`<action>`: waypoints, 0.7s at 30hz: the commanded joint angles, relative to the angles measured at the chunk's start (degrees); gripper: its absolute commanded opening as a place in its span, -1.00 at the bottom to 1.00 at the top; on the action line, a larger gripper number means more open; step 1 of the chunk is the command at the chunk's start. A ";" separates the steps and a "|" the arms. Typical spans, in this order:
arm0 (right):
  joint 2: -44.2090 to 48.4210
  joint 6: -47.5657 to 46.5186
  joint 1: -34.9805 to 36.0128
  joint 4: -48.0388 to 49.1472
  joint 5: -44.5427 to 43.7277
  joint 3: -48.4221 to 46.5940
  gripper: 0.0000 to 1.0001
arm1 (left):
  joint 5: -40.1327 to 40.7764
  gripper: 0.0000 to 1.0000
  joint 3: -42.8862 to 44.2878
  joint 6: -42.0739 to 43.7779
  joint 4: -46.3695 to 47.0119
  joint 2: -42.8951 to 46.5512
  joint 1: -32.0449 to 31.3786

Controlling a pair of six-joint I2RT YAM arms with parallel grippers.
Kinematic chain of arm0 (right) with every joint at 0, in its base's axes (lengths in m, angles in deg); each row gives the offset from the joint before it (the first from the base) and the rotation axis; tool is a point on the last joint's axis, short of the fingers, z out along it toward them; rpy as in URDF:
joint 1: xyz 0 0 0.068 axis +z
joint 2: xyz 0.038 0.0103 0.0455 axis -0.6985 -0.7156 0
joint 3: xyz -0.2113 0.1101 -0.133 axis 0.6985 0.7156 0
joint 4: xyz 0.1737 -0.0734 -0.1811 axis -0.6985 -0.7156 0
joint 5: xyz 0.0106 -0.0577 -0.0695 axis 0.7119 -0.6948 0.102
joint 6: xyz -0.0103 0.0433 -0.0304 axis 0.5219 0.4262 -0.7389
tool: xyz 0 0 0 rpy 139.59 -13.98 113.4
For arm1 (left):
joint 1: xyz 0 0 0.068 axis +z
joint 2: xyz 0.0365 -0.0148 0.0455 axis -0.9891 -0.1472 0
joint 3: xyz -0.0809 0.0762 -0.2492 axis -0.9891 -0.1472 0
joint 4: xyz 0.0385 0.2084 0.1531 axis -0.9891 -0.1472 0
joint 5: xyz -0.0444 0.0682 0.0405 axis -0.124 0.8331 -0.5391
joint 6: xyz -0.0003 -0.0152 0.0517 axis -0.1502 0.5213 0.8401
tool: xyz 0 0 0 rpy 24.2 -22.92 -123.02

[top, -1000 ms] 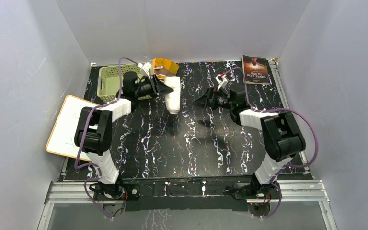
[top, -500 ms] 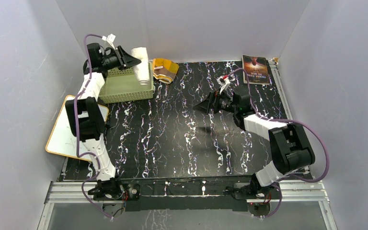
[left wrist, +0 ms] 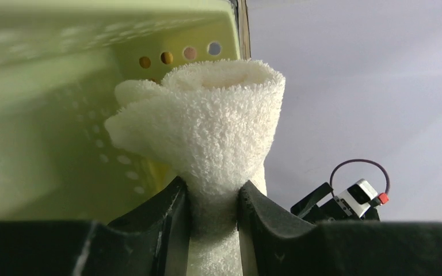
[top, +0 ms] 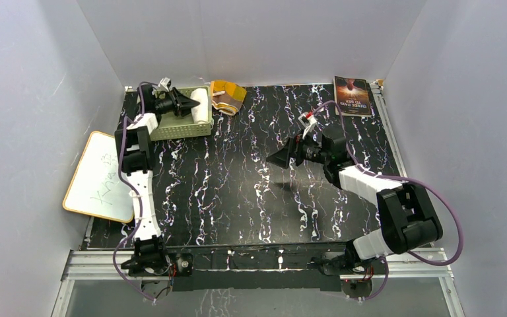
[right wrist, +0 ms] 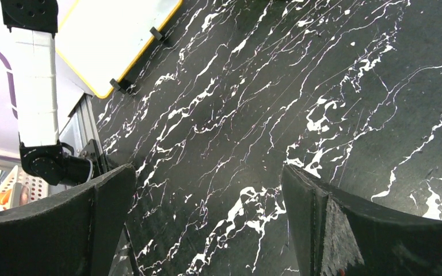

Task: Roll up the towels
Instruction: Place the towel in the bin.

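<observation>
Left gripper (left wrist: 213, 195) placing the rolled white towel (left wrist: 207, 126) in the green basket (top: 171, 125); right gripper (right wrist: 207, 172) idle.

Left jaws are clenched on the towel, and the roll lies front to back between them at the basket's right end, against the inside wall (can't tell if it touches the bottom). The patterned brown towel (top: 226, 94) lies rolled just right of the basket, at the far edge of the table (top: 237, 198). The right gripper is spread wide and empty, hovering over mid-table, well apart from both towels. Step looks like stowing the first roll; rolling itself seems done. The next move likely needs the left jaws to let go without snagging or loosening the roll, then a lift clear of the basket wall. The book (top: 352, 96) and whiteboard (top: 96, 175) are not involved.
</observation>
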 commanded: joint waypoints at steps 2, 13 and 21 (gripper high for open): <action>2.89 -2.03 0.38 0.46 -0.85 1.15 0.96 | 0.50 -0.55 9.82 3.28 -12.30 1.26 -0.75; 4.19 -1.85 0.89 0.34 -1.24 2.48 0.96 | 12.91 -0.33 17.64 27.72 -44.07 -2.51 -2.67; 5.03 -2.15 1.64 -0.61 -1.88 1.99 0.96 | 21.62 0.21 21.04 34.32 -53.59 -2.79 -3.81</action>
